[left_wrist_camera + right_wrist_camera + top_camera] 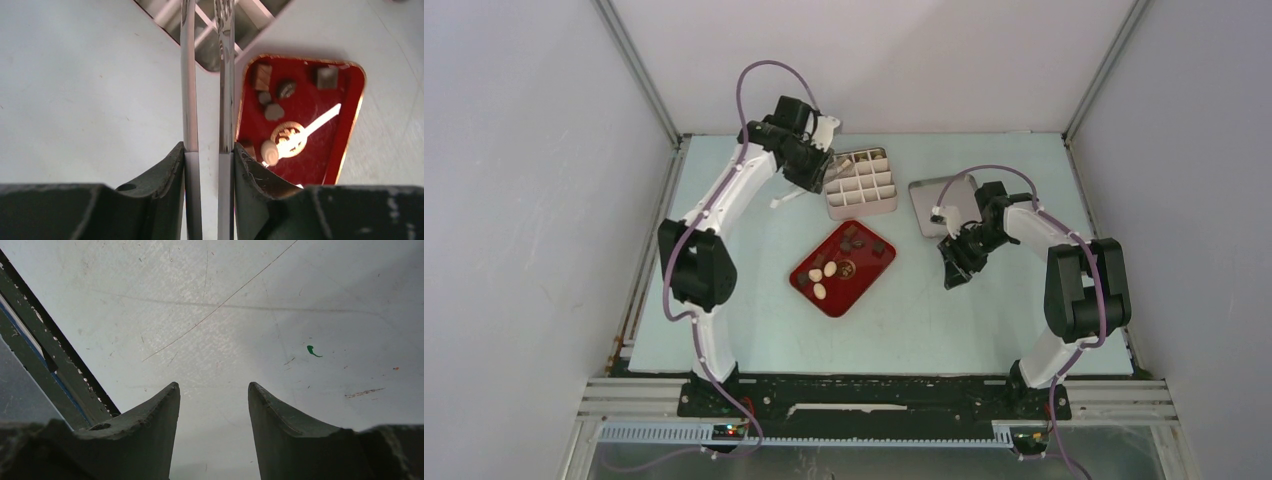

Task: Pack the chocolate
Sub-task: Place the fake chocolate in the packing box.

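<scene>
The chocolate pieces lie on a red tray point(869, 275): dark ones point(854, 238) at its far end, cream ones point(822, 276) at its near end. The left wrist view shows the tray point(350, 120) with brown squares point(261, 76), dark pieces point(274, 111) and a cream round point(269, 151). My left gripper point(812, 172) point(209, 146) is shut on metal tongs point(189, 75); their tips reach over the corner of the white compartment box point(861, 184) point(250, 20). My right gripper point(954, 262) point(212, 386) is open and empty above bare table.
A grey lid point(936, 205) lies right of the box, by the right arm. A round gold emblem point(287, 135) marks the tray's middle. Some box compartments in the far row hold pieces. A frame rail point(45, 350) shows left in the right wrist view.
</scene>
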